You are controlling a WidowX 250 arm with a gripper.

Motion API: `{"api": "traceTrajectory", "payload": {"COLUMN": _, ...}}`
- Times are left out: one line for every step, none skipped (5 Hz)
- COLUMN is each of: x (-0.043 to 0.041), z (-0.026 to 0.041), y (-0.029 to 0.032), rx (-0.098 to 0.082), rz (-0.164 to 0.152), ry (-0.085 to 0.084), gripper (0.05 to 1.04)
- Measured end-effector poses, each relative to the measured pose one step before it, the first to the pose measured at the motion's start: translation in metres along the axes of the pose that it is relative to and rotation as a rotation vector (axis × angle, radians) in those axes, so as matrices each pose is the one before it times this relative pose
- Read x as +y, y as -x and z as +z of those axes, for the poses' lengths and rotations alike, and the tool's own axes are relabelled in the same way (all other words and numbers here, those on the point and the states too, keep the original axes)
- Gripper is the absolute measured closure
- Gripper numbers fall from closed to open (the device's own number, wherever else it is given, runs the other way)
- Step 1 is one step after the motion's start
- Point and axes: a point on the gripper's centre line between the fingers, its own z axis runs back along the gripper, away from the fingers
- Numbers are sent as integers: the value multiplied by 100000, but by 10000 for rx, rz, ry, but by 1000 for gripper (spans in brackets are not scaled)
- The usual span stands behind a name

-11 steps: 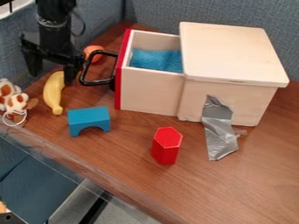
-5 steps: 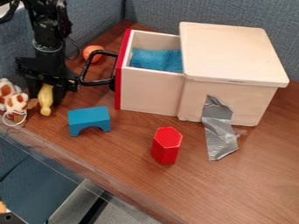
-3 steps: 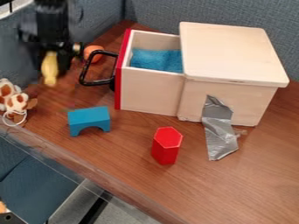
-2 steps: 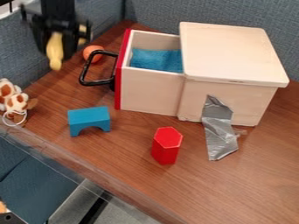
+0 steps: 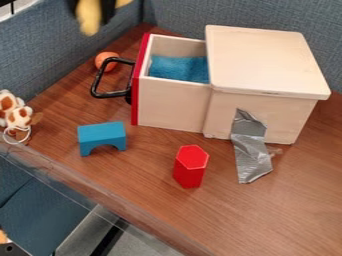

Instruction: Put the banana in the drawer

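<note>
High at the top edge, left of centre, the yellow banana [image 5: 89, 17] hangs clear of the table, its lower tip pointing down. Black parts of the gripper [image 5: 105, 9] show right beside it, cut off by the view's edge, and the banana is held between its fingers. Down and to the right of them stands the wooden drawer [image 5: 168, 102], pulled out of its box, with a red front, a black handle and blue cloth inside.
An orange ball [image 5: 106, 61] lies behind the handle [image 5: 109, 94]. In front are a blue arch block [image 5: 101, 136] and a red hexagonal block [image 5: 190, 166]. A spotted plush toy [image 5: 18, 117] sits at the left edge, and grey tape [image 5: 250, 145] runs from box to table.
The gripper came down on the banana, took hold of it and lifted it off the table. Both have since risen to the top edge and shifted right. The drawer has stayed put.
</note>
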Motion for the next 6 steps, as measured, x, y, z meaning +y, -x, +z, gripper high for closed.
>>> {"api": "traceTrajectory", "payload": {"x": -2917, "z": 1209, "y": -1580, "rx": -106, "rz": -322, "ry": 327, "gripper": 537}}
{"api": "traceTrajectory", "payload": {"x": -2250, "z": -894, "y": -1227, "rx": -9, "rz": -376, "ry": 98, "gripper": 537}}
{"api": "traceTrajectory", "payload": {"x": -1802, "z": -739, "y": -1146, "rx": -77, "rz": -194, "ry": 13, "gripper": 537}}
{"api": "traceTrajectory", "payload": {"x": -818, "z": -975, "y": -577, "rx": 67, "rz": -47, "ry": -172, "gripper": 537}}
{"api": "traceTrajectory", "payload": {"x": 284, "z": -405, "y": -15, "rx": -79, "rz": 246, "ry": -210, "gripper": 537}}
{"api": "traceTrajectory", "payload": {"x": 231, "z": -988, "y": 757, "rx": 299, "rz": 181, "ry": -153, "gripper": 537}}
